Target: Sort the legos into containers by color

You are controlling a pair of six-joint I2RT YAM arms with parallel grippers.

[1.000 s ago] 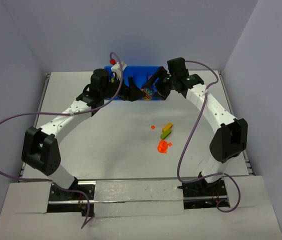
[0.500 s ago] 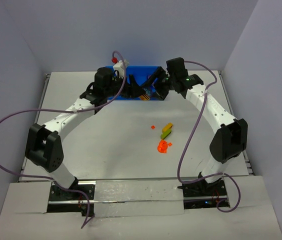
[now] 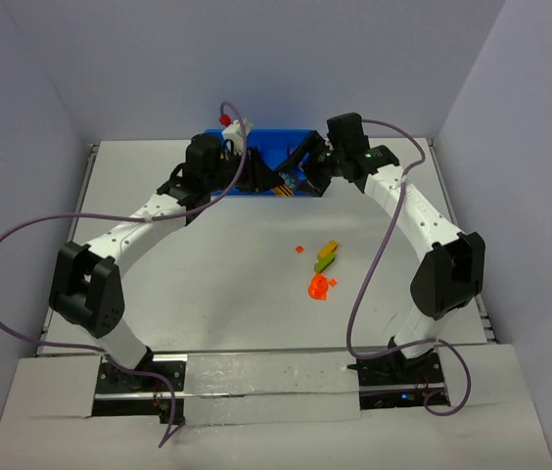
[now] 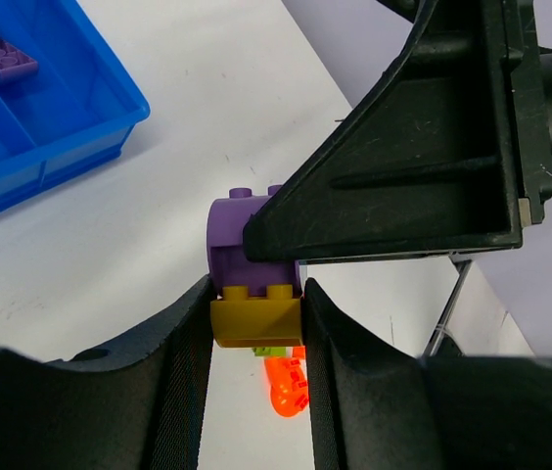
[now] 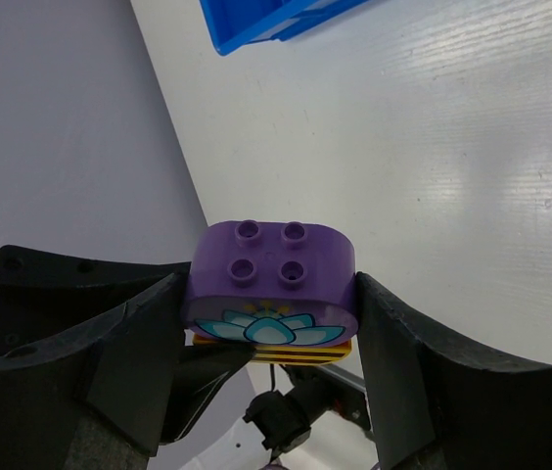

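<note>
Stack: a purple brick [image 5: 271,274] is pressed onto a yellow brick [image 4: 254,323], held off the bench [image 3: 217,274] just in front of the blue bin [image 3: 266,137].
Right jaws: clamped on the purple brick, one finger on each side.
Left jaws: closed on the yellow brick from the left side, both fingers touching it.
Your move: hold the right arm steady and peel the yellow brick off with a slight tilt, not a straight tug.
Risk: the yellow brick offers little surface, so it may slip.
Destination: purple pieces [image 4: 2,59] lie in one compartment.
Loose: an orange-red brick [image 3: 319,286] lies on the bench, well apart from the bin.
</note>
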